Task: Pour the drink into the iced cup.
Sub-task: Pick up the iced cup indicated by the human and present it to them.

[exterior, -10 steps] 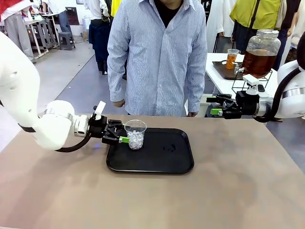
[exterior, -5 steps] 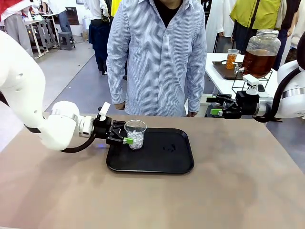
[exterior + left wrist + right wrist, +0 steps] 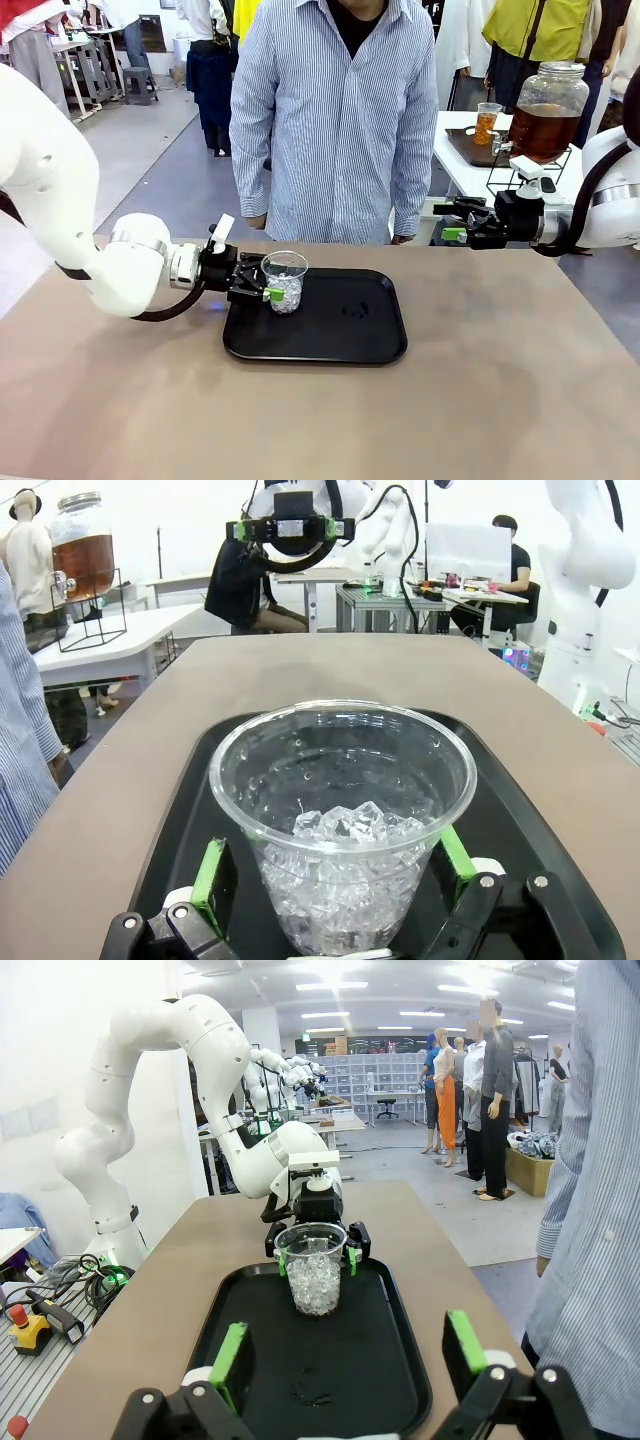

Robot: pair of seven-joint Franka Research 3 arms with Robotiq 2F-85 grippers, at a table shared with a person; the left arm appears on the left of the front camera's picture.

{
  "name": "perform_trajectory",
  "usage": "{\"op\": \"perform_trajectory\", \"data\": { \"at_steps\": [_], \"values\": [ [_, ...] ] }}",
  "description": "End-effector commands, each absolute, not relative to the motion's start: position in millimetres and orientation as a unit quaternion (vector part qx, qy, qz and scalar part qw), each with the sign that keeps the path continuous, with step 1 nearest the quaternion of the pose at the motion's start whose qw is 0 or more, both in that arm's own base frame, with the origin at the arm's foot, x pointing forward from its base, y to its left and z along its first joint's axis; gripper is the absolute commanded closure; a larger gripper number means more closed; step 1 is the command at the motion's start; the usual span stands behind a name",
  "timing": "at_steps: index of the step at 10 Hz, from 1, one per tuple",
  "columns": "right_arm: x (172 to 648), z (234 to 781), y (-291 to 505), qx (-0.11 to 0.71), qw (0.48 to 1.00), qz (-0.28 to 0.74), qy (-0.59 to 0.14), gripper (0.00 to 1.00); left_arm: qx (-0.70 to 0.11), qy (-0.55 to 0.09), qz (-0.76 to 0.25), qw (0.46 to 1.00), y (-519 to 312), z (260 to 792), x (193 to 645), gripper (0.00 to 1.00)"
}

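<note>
The iced cup [image 3: 285, 281], clear plastic with ice cubes in the bottom, stands upright at the left end of a black tray [image 3: 340, 330]. My left gripper [image 3: 274, 284] is open and level with the cup, one green pad on each side of it. In the left wrist view the iced cup [image 3: 342, 820] sits between the fingers [image 3: 214, 876] of my left gripper [image 3: 335, 868]. My right gripper [image 3: 446, 223] hangs open and empty above the table's far right edge. The amber-brown drink fills a large glass jar [image 3: 548, 112] on a side table.
A person in a striped shirt [image 3: 335, 120] stands at the far edge, hands down. The right wrist view looks along the tray [image 3: 350, 1380] past my right gripper [image 3: 345, 1360] to the cup [image 3: 313, 1265]. A small cup of orange liquid [image 3: 487, 122] stands beside the jar.
My left gripper has slid right toward the cup, so its fingers now stand on both sides of it. The right arm has not moved.
</note>
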State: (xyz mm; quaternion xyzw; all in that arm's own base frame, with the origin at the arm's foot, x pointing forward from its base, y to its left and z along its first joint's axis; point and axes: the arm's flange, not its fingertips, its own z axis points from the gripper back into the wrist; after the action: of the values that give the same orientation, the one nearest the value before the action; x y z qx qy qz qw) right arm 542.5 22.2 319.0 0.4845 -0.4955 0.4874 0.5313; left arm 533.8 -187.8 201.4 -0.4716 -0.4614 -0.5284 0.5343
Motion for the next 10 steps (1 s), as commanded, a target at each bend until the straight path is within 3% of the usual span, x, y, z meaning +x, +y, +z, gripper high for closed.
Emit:
{"op": "perform_trajectory", "data": {
  "at_steps": [1,3,4,5,10],
  "values": [
    [543.5,321.7,22.4,0.485,0.53,0.489,-0.495,0.0,-0.466,-0.482,-0.52,0.53,-193.2,197.8,533.4,0.0],
    [543.5,321.7,22.4,0.485,0.53,0.489,-0.495,0.0,-0.47,-0.48,-0.519,0.528,-194.9,196.5,533.0,0.0],
    [543.5,321.7,22.4,0.485,0.53,0.489,-0.495,0.0,-0.473,-0.472,-0.519,0.533,-195.4,196.1,532.9,0.11],
    [543.5,321.7,22.4,0.485,0.53,0.489,-0.495,0.0,-0.47,-0.475,-0.525,0.527,-195.4,196.2,532.9,0.31],
    [543.5,321.7,22.4,0.485,0.53,0.489,-0.495,0.0,-0.468,-0.497,-0.529,0.504,-196.4,209.5,525.6,0.31]
  ]
}}
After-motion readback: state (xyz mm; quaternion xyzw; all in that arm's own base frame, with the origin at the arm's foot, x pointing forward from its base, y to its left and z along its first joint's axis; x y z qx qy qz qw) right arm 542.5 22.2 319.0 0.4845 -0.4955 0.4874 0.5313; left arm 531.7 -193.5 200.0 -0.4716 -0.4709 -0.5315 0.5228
